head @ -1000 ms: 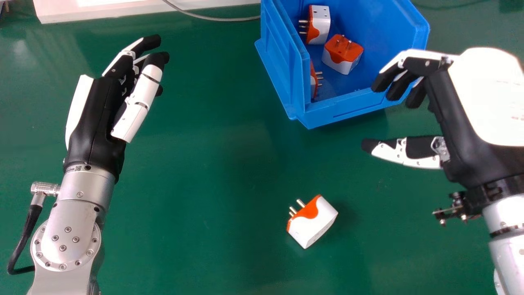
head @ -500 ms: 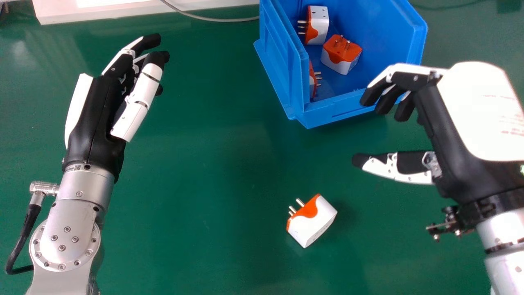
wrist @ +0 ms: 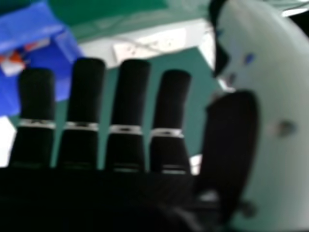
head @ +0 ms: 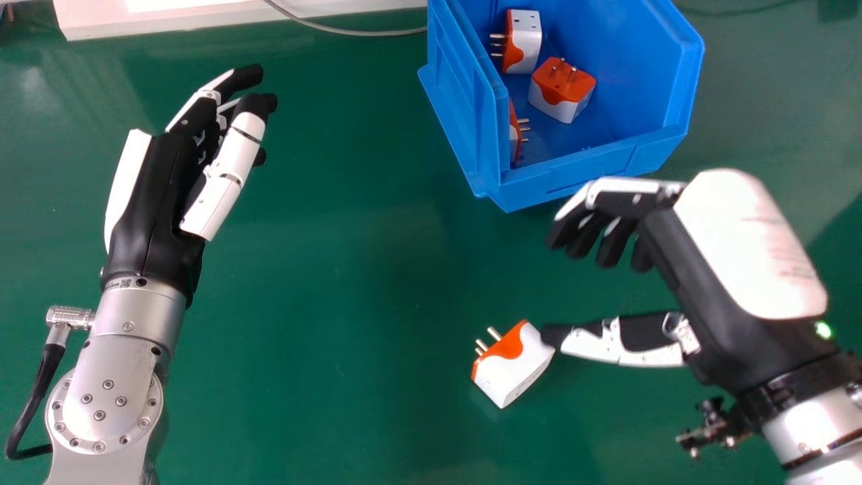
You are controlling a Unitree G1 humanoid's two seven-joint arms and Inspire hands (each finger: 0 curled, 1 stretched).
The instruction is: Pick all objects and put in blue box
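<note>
Loose adapter [head: 515, 374]: white and orange, lower middle of the head view, lying on the green desk [head: 337, 283], pins toward upper left
Right hand [head: 747, 242]: right side, thumb and fingers spread apart; thumb tip overlaps the adapter's edge, contact impossible to tell
Blue box [head: 592, 166]: top, right of centre
Boxed adapters [head: 562, 101]: three, inside the blue box
Left hand [head: 158, 202]: upper left, fingers relaxed, above the desk
</note>
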